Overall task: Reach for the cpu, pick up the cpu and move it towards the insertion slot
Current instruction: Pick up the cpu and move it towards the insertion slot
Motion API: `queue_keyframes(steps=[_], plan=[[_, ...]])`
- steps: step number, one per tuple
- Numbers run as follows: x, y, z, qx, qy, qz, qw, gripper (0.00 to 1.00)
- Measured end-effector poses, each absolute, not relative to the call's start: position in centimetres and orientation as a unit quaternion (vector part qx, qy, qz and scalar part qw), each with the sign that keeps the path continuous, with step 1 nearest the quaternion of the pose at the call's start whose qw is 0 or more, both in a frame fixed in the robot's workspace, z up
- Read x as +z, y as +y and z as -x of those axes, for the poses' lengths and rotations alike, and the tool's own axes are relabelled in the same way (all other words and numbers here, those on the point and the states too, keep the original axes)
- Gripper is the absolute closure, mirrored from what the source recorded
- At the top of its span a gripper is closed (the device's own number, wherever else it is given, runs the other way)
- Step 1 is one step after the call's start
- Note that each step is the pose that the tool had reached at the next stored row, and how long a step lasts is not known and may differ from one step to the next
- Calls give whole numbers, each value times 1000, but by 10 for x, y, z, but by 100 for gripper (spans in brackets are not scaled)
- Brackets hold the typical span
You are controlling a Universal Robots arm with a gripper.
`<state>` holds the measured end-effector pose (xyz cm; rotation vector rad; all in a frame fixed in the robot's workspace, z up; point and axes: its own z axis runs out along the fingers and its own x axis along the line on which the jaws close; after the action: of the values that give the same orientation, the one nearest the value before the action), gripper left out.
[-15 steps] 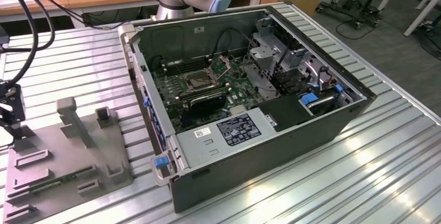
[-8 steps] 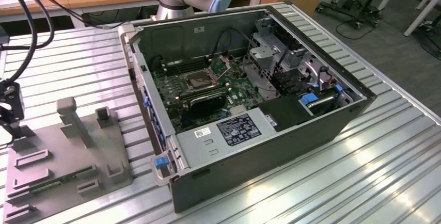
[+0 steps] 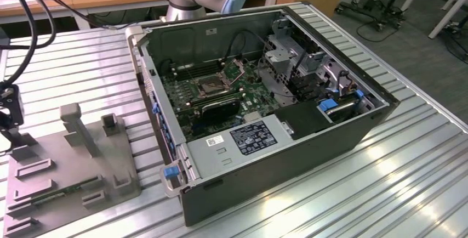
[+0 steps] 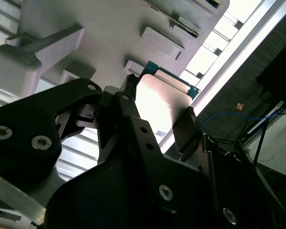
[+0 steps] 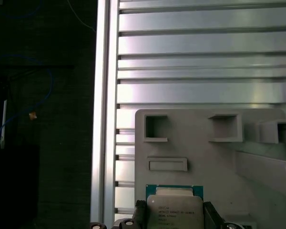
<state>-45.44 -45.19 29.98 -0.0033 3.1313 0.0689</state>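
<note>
Takes in one slatted table (image 3: 409,194) bearing one open computer case (image 3: 292,161) and, by its edge on the exterior view's left, one grey tray (image 3: 69,166). Has the one gripper (image 5: 175,217) clamped on opposite edges of the single cpu (image 5: 174,205) at the tray's edge. Finds the one insertion slot (image 3: 207,87) well apart, inside the case, toward the exterior view's right.

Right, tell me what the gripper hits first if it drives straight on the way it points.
Most likely the grey tray, lying right ahead of the gripper under the held cpu; the table itself would come next. How much gap remains is unclear.
</note>
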Motion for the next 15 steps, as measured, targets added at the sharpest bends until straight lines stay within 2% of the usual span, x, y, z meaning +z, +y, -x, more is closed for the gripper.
queue_keyframes(steps=[15], plan=[[310, -452, 454, 22, 1000, 1, 5, 45]])
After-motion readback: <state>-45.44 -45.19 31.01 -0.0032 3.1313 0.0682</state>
